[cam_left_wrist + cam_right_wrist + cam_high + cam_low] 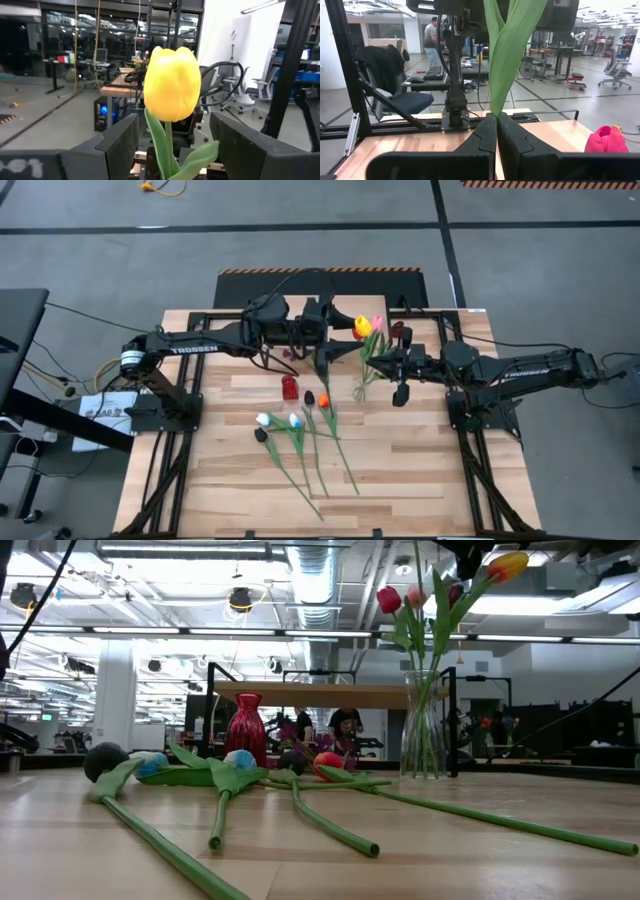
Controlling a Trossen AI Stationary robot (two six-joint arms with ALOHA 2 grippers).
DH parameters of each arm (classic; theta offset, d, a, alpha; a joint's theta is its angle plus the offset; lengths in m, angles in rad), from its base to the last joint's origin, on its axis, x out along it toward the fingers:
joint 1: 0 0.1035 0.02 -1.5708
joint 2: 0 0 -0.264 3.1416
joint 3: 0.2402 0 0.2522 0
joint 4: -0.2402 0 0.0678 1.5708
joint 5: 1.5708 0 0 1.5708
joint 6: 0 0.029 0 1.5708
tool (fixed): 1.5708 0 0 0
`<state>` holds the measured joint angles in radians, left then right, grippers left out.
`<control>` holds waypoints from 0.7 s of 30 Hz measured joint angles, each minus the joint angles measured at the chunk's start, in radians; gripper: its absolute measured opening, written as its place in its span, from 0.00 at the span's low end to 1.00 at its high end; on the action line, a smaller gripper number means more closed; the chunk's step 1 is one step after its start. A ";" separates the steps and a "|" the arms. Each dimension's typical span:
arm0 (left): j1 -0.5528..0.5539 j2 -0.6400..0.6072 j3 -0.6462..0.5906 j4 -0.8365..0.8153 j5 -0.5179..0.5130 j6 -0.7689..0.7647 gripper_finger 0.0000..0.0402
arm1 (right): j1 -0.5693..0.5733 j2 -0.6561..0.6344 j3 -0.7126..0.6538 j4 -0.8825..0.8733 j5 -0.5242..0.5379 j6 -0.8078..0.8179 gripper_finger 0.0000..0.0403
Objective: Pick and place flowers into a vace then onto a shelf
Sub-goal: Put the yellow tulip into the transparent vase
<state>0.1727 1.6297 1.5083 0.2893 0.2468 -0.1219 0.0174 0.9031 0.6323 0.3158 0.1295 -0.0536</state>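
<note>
lying on the table (420, 480) are five tulips (300, 442) — left fingers (127, 142) spread around one yellow tulip (172, 82), right fingers (496, 137) closed.

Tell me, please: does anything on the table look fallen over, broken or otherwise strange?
Nothing looks damaged or spilled. The glass vase stands upright with tulips in it, and the red vase is upright too. Several tulips still lie flat on the table, which fits an unfinished job rather than an accident.

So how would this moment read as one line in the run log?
left pincer: open around yellow tulip | right pincer: shut on green stem | glass vase: holds flowers | five tulips on table
</note>
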 joint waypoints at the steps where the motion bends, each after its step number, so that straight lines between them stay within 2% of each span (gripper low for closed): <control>1: 0.000 0.015 0.004 0.013 0.004 -0.009 0.59 | 0.000 0.000 0.000 0.000 0.000 0.000 0.00; 5: 0.001 0.066 0.036 -0.003 0.007 -0.034 0.59 | 0.000 0.000 0.000 0.001 0.000 0.000 0.00; 10: 0.005 0.073 0.096 -0.035 0.020 -0.023 0.59 | 0.002 0.000 0.000 -0.001 0.001 0.000 0.00; 15: 0.006 0.084 0.106 -0.048 0.019 0.008 0.58 | 0.003 0.000 0.000 -0.006 0.001 0.001 0.00; 18: 0.006 0.086 0.106 -0.048 0.020 0.008 0.54 | 0.003 0.000 0.000 -0.009 0.000 0.001 0.00; 21: 0.005 0.092 0.107 -0.063 0.031 0.007 0.44 | 0.003 0.000 0.000 -0.014 0.000 0.001 0.00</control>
<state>0.1780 1.7219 1.6148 0.2259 0.2778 -0.1150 0.0200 0.9028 0.6327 0.3020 0.1291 -0.0528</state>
